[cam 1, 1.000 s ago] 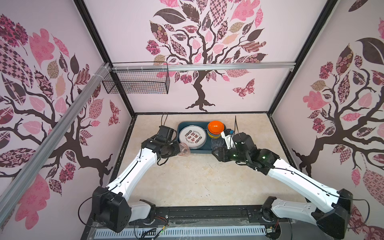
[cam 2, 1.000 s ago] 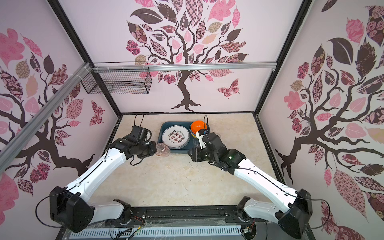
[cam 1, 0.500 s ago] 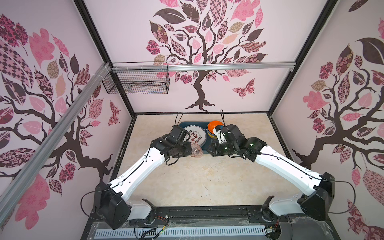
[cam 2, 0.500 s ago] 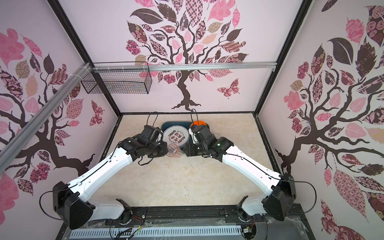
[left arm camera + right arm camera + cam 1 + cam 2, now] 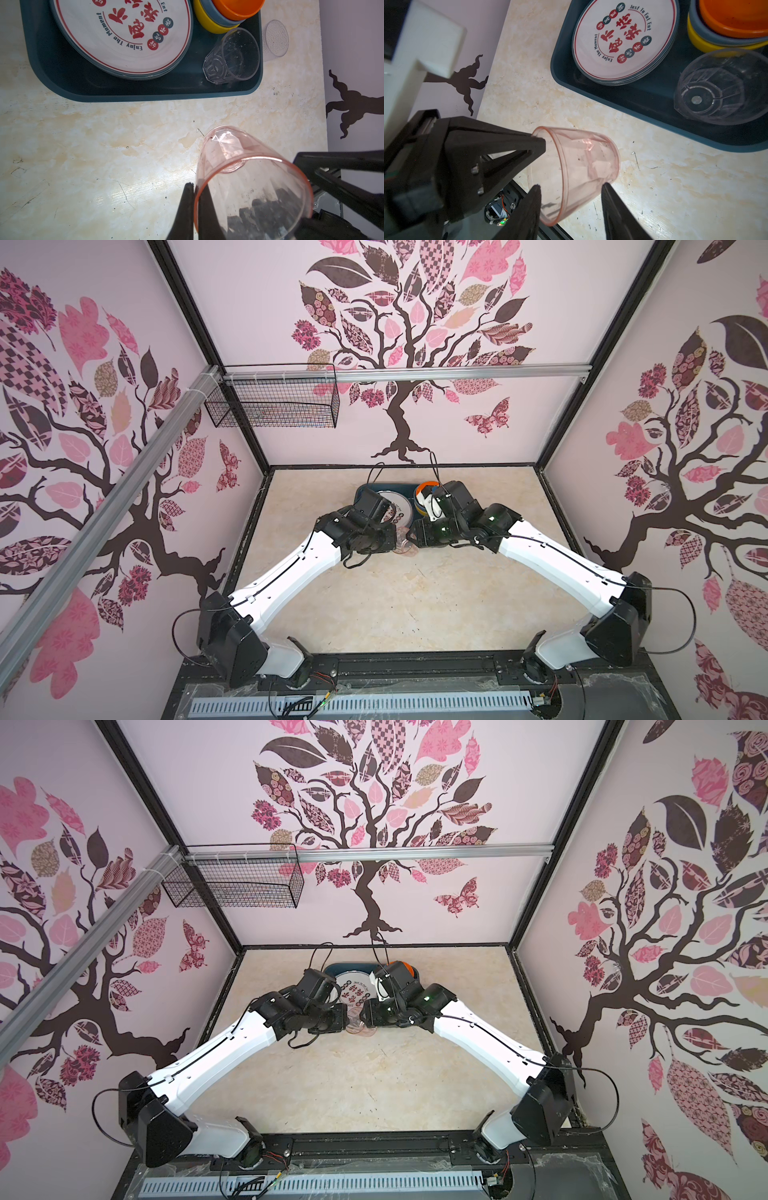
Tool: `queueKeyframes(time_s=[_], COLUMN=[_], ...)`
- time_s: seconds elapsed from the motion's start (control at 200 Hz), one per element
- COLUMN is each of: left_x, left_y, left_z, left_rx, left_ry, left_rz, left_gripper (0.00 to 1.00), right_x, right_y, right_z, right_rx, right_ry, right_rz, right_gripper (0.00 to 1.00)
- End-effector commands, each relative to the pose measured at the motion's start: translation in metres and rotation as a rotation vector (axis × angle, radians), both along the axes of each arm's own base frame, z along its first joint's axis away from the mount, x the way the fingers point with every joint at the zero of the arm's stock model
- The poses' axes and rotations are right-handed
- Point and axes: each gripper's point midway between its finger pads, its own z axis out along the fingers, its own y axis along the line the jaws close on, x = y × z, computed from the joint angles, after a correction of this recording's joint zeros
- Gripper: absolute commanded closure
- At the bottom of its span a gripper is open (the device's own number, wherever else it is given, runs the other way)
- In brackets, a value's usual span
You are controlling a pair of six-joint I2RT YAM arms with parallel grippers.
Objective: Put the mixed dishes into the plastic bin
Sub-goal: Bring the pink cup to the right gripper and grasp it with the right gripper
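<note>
The dark teal plastic bin (image 5: 62,72) (image 5: 633,104) holds stacked white plates (image 5: 124,41) (image 5: 623,41), nested orange, blue and yellow bowls (image 5: 234,8) (image 5: 726,18) and a clear cup (image 5: 232,56) (image 5: 720,89). In front of the bin a pinkish cup (image 5: 249,187) (image 5: 581,164) (image 5: 402,541) hangs tilted above the table. My left gripper (image 5: 195,186) (image 5: 537,143) is shut on its rim. My right gripper (image 5: 571,186) is open, one finger on each side of the cup's body.
A second clear cup (image 5: 275,39) stands on the table just beyond the bin's end, near the wall. A black wire basket (image 5: 274,402) hangs from the rail at the back left. Both arms meet at the table's middle, in front of the bin (image 5: 332,971).
The left gripper carried the pinkish cup from the bin's left side to its front middle. The right gripper left the bin's right front, came to the cup and narrowed around it.
</note>
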Motion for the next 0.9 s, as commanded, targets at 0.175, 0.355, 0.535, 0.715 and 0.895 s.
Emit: queueKeyframes(time_s=[0.175, 0.355, 0.535, 0.715, 0.895], left_x=[0.007, 0.007, 0.009, 0.009, 0.005], left_y=[-0.010, -0.009, -0.009, -0.007, 0.003], left_z=[0.023, 0.030, 0.039, 0.046, 0.051], left_rx=[-0.048, -0.059, -0.072, -0.078, -0.074], left_ry=[-0.052, -0.066, -0.084, -0.097, -0.116], left_rz=[0.005, 0.013, 0.022, 0.031, 0.051], left_gripper=[1.00, 0.96, 0.89, 0.82, 0.75], right_x=[0.015, 0.021, 0.024, 0.028, 0.036], right_y=[-0.005, -0.010, -0.013, -0.018, -0.026], right_z=[-0.014, -0.018, -0.024, -0.025, -0.024], right_rx=[-0.098, -0.136, -0.160, -0.179, -0.187], right_ry=[0.010, -0.004, -0.006, -0.028, -0.039], right_rz=[-0.058, -0.087, -0.095, -0.115, -0.137], right_gripper=[0.62, 0.76, 0.88, 0.93, 0.95])
